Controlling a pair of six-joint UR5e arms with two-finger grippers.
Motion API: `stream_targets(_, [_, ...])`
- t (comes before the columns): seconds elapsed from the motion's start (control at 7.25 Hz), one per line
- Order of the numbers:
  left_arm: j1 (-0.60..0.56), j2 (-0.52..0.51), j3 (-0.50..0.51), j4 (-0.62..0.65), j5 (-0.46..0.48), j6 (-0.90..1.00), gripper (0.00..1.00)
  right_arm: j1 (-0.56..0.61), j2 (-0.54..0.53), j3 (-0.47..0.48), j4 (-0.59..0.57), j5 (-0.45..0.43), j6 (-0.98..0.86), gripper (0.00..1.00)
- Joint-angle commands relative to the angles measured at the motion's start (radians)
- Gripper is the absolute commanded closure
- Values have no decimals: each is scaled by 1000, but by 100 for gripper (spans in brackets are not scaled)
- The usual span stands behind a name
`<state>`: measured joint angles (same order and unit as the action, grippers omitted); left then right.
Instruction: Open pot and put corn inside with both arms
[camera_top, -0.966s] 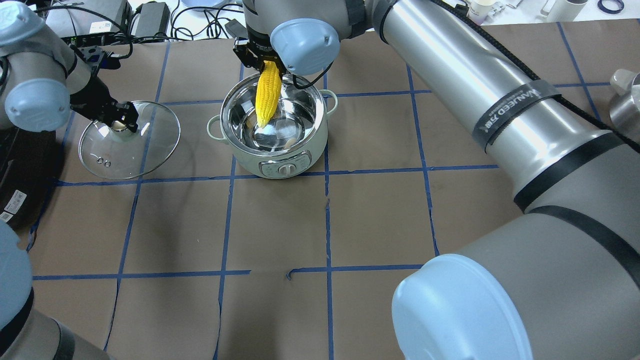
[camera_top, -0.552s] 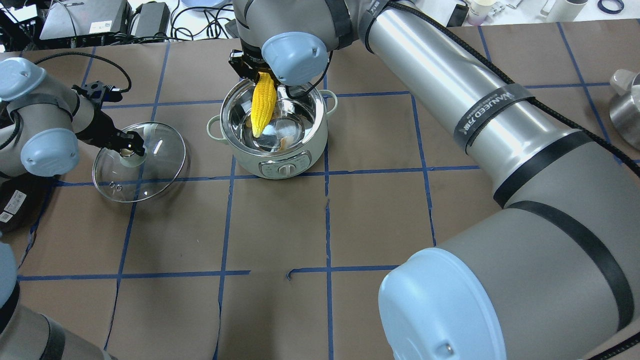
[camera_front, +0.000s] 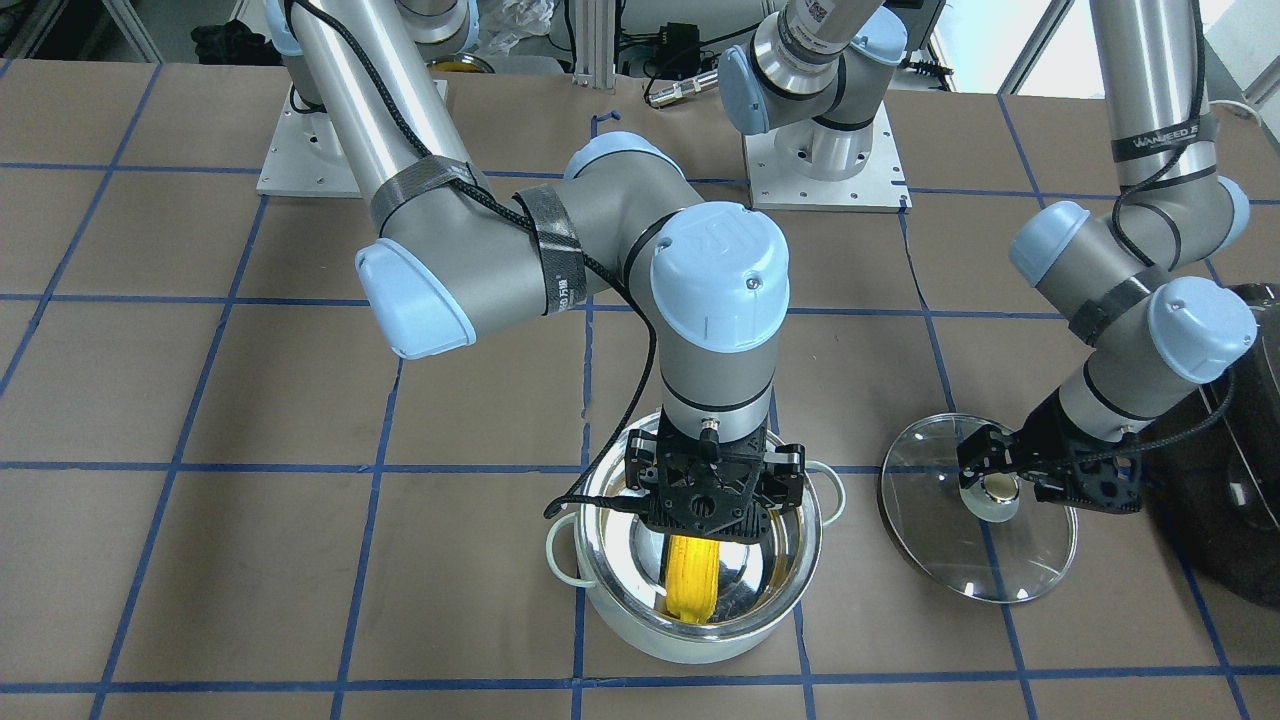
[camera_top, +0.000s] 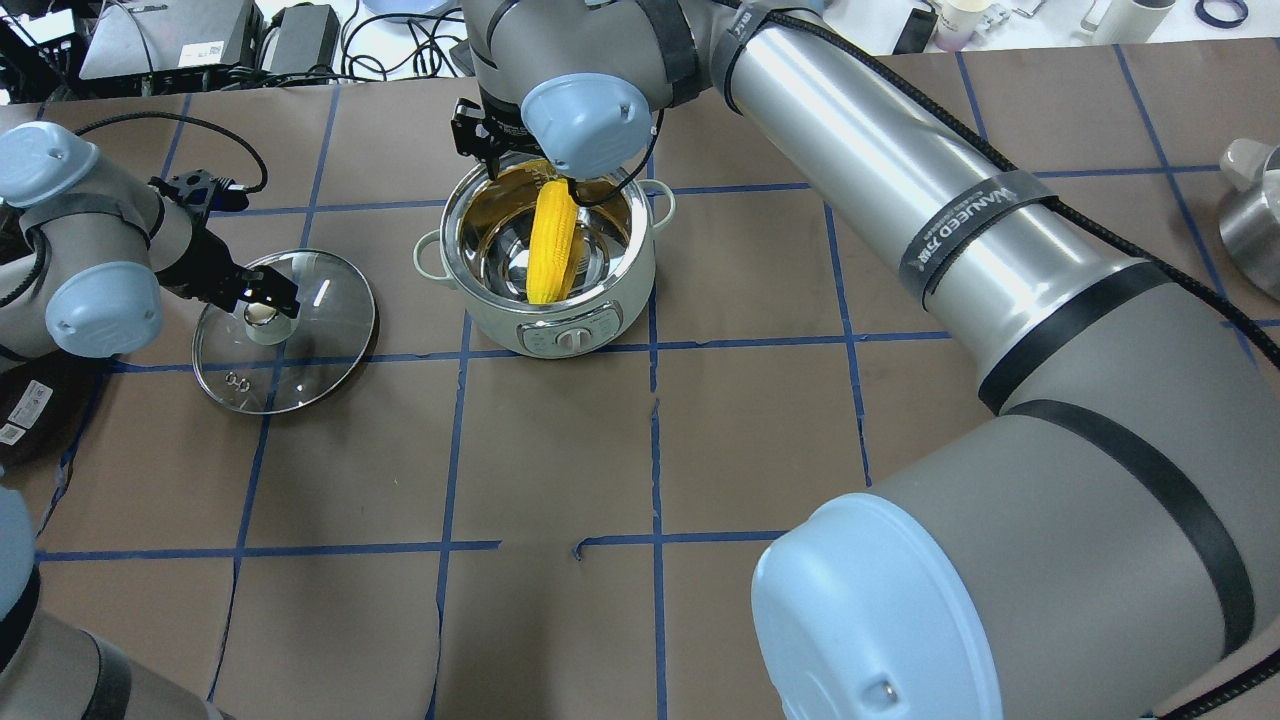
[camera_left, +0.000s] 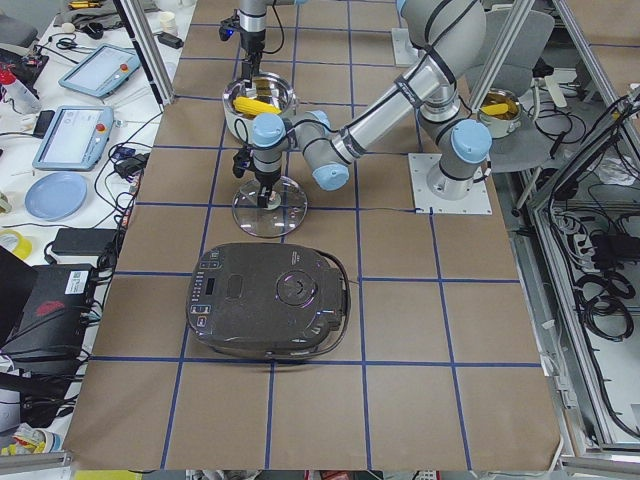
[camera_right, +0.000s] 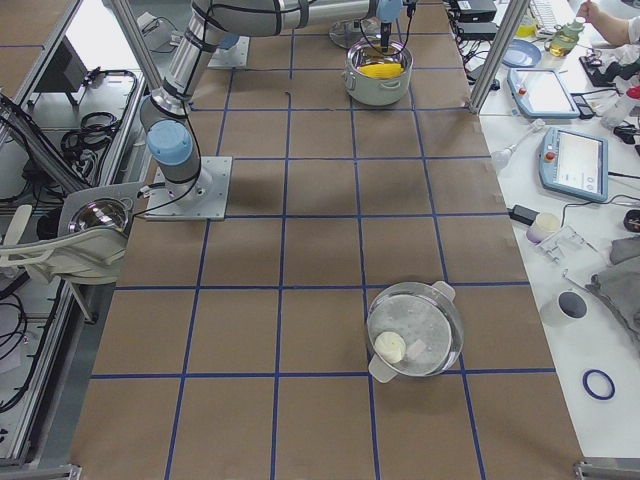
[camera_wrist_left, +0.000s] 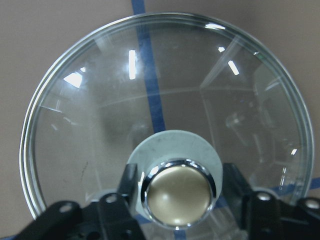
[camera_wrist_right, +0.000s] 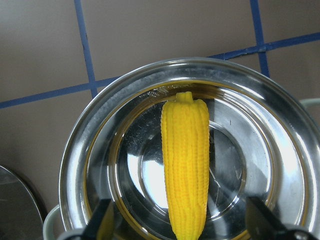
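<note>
The pot (camera_top: 600, 320) stands open, mint-green outside and steel inside, and shows in the front view (camera_front: 700, 650) too. The corn (camera_top: 552, 240) lies inside it, loose, tip towards the robot; the right wrist view shows it free on the steel bottom (camera_wrist_right: 185, 165). My right gripper (camera_wrist_right: 181, 220) hangs open just above the pot's far rim, fingers apart on either side of the cob. The glass lid (camera_top: 320, 340) lies flat on the table left of the pot. My left gripper (camera_wrist_left: 180, 175) straddles the lid's knob (camera_wrist_left: 177, 192) with a small gap on each side.
A large dark grey appliance (camera_left: 270, 300) sits on the table at the robot's far left, close behind the left arm (camera_front: 1150, 380). A second steel pot (camera_right: 415, 330) stands at the far right end. Cables and boxes (camera_top: 300, 30) lie beyond the table's far edge.
The right gripper has let go of the corn, which fell from hanging upright to lying in the pot. The left arm lowered the tilted lid flat onto the table and loosened on the knob.
</note>
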<state>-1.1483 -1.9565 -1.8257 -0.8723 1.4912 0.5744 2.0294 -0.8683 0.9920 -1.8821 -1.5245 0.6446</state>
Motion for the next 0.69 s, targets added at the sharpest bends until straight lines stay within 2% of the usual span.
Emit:
stream_targets(0.0, [-48, 46, 176, -296, 26, -33, 0, -8, -32, 8, 8, -6, -60, 0])
stream_targets(0.14, [-59, 79, 298, -509, 15, -74, 0, -50, -67, 8, 88, 3, -125, 0])
stream_targets(0.28, [-77, 105, 413, -650, 18, -109, 0, -120, -119, 13, 162, 7, -207, 0])
stream_targets(0.41, [-147, 134, 469, -724, 18, -230, 0, -177, -168, 17, 225, 3, -358, 0])
stream_targets(0.55, [-242, 169, 483, -726, 29, -357, 0, -240, -205, 20, 277, -9, -464, 0])
